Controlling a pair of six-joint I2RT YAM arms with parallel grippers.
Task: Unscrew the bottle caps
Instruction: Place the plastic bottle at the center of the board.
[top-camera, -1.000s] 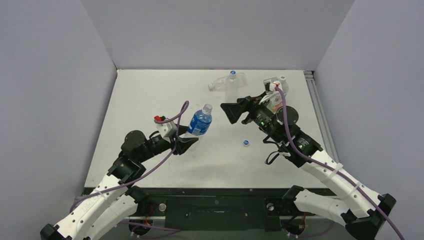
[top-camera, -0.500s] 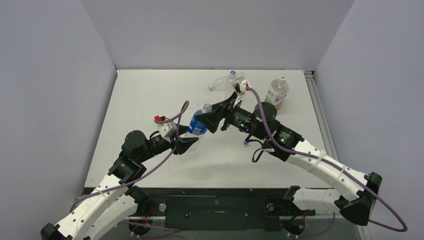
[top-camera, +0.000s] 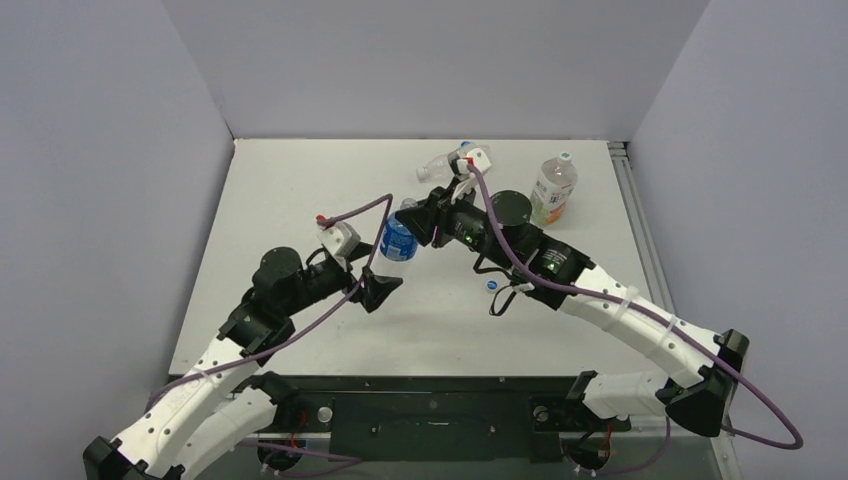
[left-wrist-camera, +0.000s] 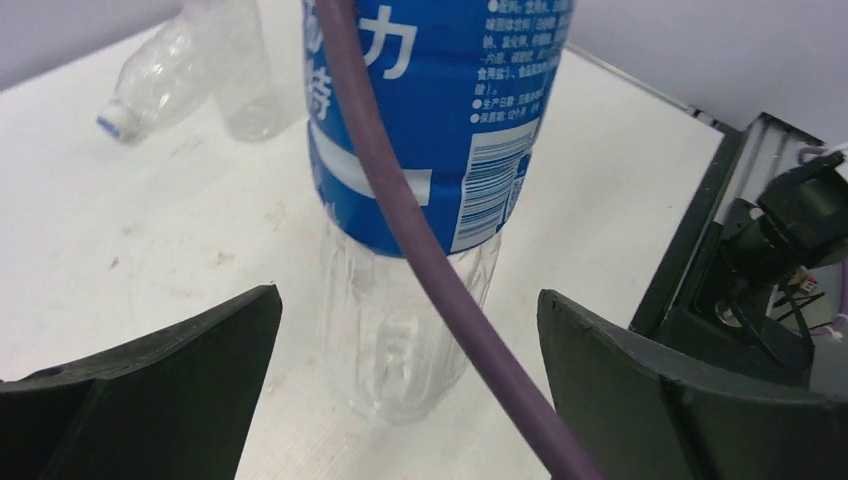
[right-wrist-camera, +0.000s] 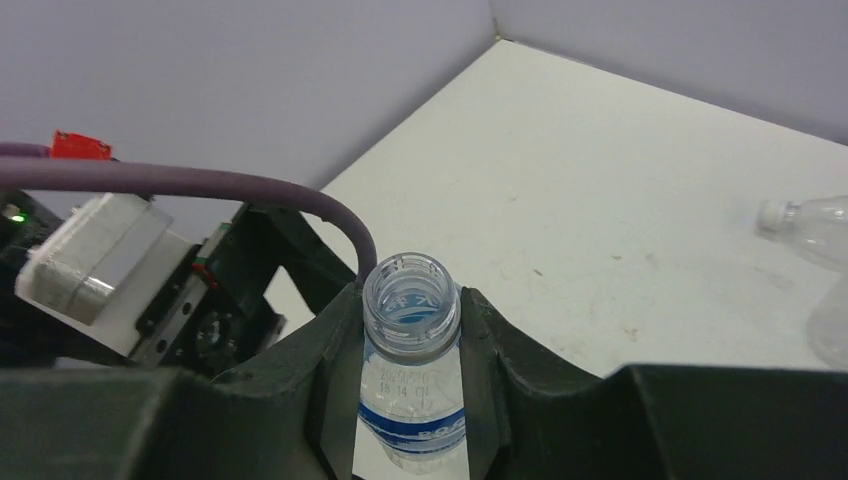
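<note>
The blue-labelled bottle (top-camera: 398, 243) hangs upright in the air above mid-table. Its neck (right-wrist-camera: 410, 300) is uncapped, and my right gripper (right-wrist-camera: 410, 312) is shut on that neck, one finger pressed against each side. My left gripper (left-wrist-camera: 410, 385) is open around the bottle's clear base (left-wrist-camera: 400, 330), with both fingers well apart from it. In the top view the left gripper (top-camera: 383, 283) sits just in front of the bottle. A loose blue cap (top-camera: 491, 284) lies on the table to the right. A plain bottle (top-camera: 445, 166) lies on its side at the back with its cap (left-wrist-camera: 113, 120) on.
An orange-labelled bottle (top-camera: 552, 192) with a white cap (top-camera: 566, 157) stands at the back right. My purple cable (left-wrist-camera: 420, 250) crosses in front of the bottle in the left wrist view. Grey walls close in the table (top-camera: 300, 190) on three sides.
My right arm swung left from the orange-labelled bottle and shut on the blue-labelled bottle's neck. My left gripper let go of that bottle and opened wide.
</note>
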